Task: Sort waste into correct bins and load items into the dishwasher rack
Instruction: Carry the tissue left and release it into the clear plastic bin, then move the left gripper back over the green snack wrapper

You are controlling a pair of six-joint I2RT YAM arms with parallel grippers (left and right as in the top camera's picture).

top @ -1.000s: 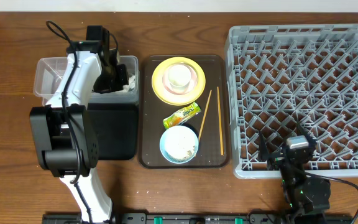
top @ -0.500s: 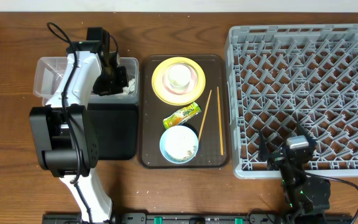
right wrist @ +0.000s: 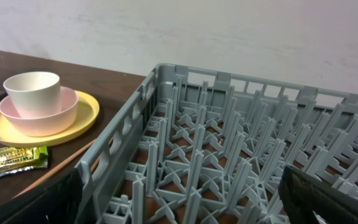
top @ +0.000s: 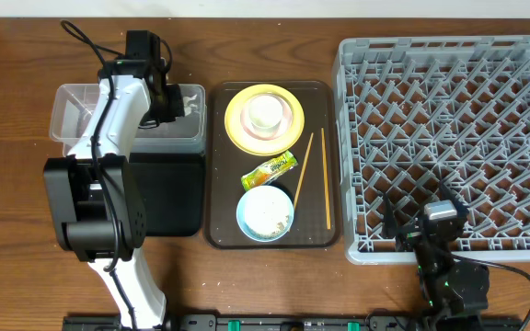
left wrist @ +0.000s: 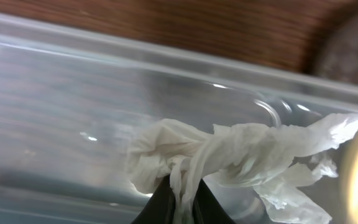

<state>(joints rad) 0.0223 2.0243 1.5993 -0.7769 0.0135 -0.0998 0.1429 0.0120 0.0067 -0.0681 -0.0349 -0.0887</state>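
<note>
Left fingers [left wrist: 181, 206]: clenched on a strand of the crumpled white tissue [left wrist: 241, 149], over the 3 o'clock end of the clear tub [top: 70, 112].
Tissue: bunched and hanging from the pinch, inside the tub walls; whether it touches the floor cannot be told.
Right fingers [top: 423, 221]: spread wide, grasping nothing, at the 6 o'clock edge of the grey rack [top: 449, 129].
Black tray [top: 168, 198]: just at 6 o'clock of the tub.
Brown tray [top: 217, 175]: between the bins and the rack on the bench [top: 17, 211].
Yellow plate [top: 236, 124]: 12 o'clock end of the brown tray, carrying the pink bowl [top: 287, 118] with the white cup [top: 265, 111] in it.
Snack wrapper [top: 270, 169]: middle of the brown tray.
Blue bowl [top: 265, 213]: 6 o'clock end.
Chopsticks [top: 328, 179]: along the 3 o'clock side, one straight, one slanted.
</note>
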